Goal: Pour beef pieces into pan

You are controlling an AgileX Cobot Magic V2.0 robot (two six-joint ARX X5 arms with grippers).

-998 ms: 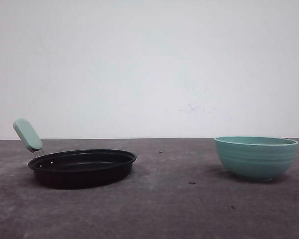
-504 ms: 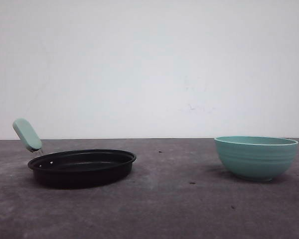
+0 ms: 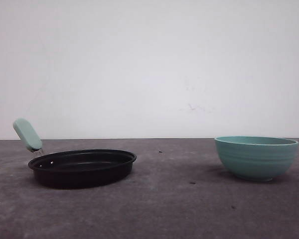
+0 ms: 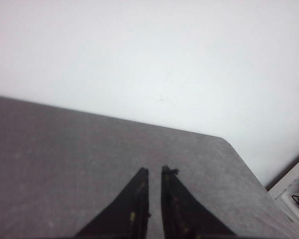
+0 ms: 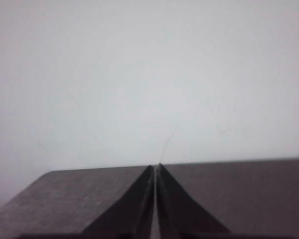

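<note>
The black pan (image 3: 82, 168) with its mint-green handle (image 3: 27, 134) sits on the grey table at the left of the front view. The beef pieces are hidden from view. A teal ribbed bowl (image 3: 256, 157) stands at the right; its inside cannot be seen from this low angle. In the left wrist view my left gripper (image 4: 154, 170) hangs over bare table, its jaws a narrow slit apart with nothing between them. In the right wrist view my right gripper (image 5: 155, 166) is shut and empty, pointing at the table's far edge and the wall.
The grey table (image 3: 174, 209) runs back to a white wall. A rounded table corner (image 4: 226, 142) and a white object with dark cables (image 4: 296, 196) beyond it show in the left wrist view. Bare tabletop lies between pan and bowl.
</note>
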